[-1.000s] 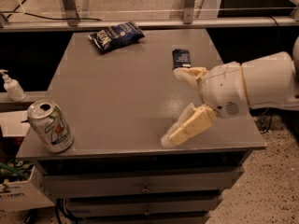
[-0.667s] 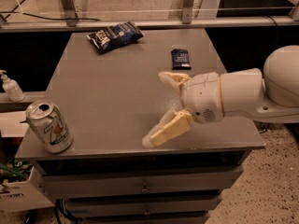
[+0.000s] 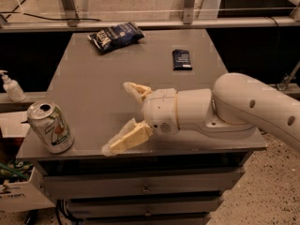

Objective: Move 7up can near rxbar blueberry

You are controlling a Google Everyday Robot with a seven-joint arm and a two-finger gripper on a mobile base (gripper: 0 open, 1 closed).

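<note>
Well, barely started.
Gotta grab 7up can (image 3: 49, 128) with wide-open, empty gripper (image 3: 117, 118) over table (image 3: 93, 74) middle, then haul near far-off rxbar blueberry (image 3: 182, 59).

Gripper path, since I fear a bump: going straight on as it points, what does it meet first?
Probably the 7up can at the table's front-left corner; the open gripper, over the front middle, points toward it, depth unclear.
</note>
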